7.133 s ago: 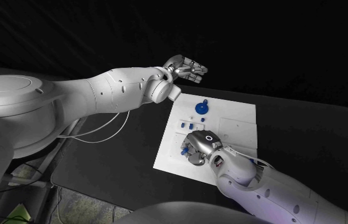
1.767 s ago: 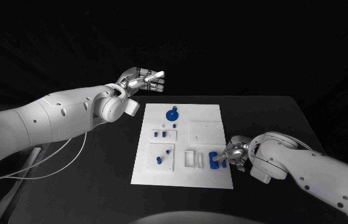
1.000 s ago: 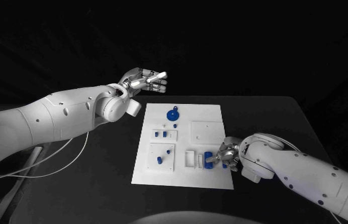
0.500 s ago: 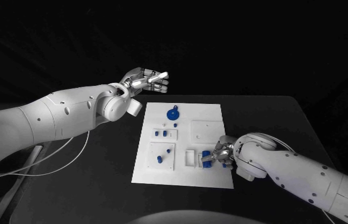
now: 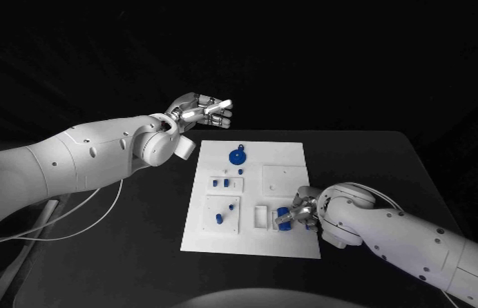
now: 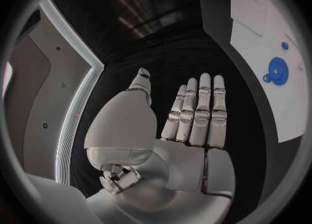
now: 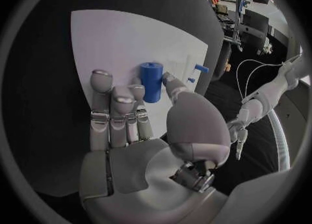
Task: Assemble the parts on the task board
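The white task board [image 5: 280, 164] lies in the middle of the black table. My right hand [image 5: 302, 212] is low over the board's near right part and pinches a blue cylinder part [image 5: 283, 219] between thumb and fingers; in the right wrist view the cylinder [image 7: 151, 81] lies against the board [image 7: 124, 37] just beyond the fingertips [image 7: 137, 95]. My left hand [image 5: 204, 110] hangs in the air beyond the board's far left corner, holding nothing, and its fingers [image 6: 195, 110] are stretched out straight.
A blue round disc part [image 5: 237, 157] sits at the board's far end, also seen from the left wrist [image 6: 278, 71]. Small blue pieces [image 5: 219, 182] and pegs [image 5: 220, 218] stand in the left sockets. White slot blocks [image 5: 261, 216] lie beside the right hand.
My right hand has slid left along the board's near edge, carrying the blue cylinder toward the white slot blocks. The left hand has stayed raised in about the same place.
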